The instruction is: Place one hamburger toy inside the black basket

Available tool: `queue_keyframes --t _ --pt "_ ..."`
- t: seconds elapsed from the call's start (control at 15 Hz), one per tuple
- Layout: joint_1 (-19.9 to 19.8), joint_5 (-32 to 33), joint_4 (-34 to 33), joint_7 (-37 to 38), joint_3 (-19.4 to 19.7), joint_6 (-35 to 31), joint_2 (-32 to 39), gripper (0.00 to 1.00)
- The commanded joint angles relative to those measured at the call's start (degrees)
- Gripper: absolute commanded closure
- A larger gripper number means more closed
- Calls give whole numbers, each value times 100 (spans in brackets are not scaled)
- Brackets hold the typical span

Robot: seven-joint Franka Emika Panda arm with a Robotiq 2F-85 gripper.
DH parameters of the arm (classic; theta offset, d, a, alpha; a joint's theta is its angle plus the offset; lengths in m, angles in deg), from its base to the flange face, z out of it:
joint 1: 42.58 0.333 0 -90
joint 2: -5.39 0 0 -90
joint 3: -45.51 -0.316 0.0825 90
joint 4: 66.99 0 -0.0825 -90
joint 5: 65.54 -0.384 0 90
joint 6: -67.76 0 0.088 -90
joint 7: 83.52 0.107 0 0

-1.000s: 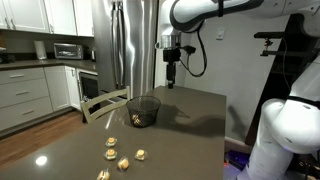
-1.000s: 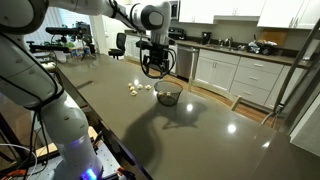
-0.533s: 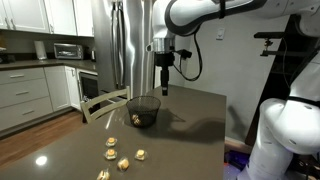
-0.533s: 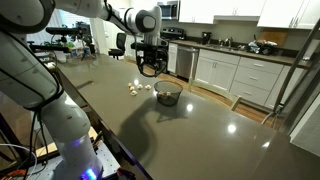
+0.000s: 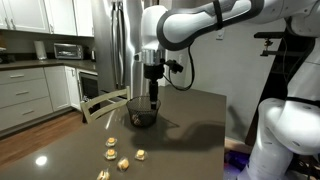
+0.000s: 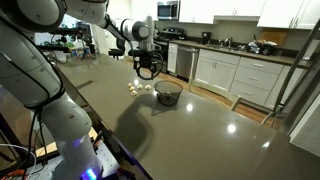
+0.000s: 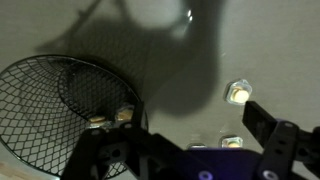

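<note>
The claw hangs above the edge of the black basket. Its fingers are spread wide and hold nothing. Two hamburger toys sit inside the basket, by its wall. A loose hamburger toy lies on the tabletop, outside the basket on the claw's far side. I think the claw must go that way next.
</note>
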Motion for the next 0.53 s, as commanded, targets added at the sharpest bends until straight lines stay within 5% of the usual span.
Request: queue_keyframes --t 0.0,0.47 --pt "154 -167 -9 12 -149 -222 221 0" --pt "483 -797 13 -116 -424 -172 437 0"
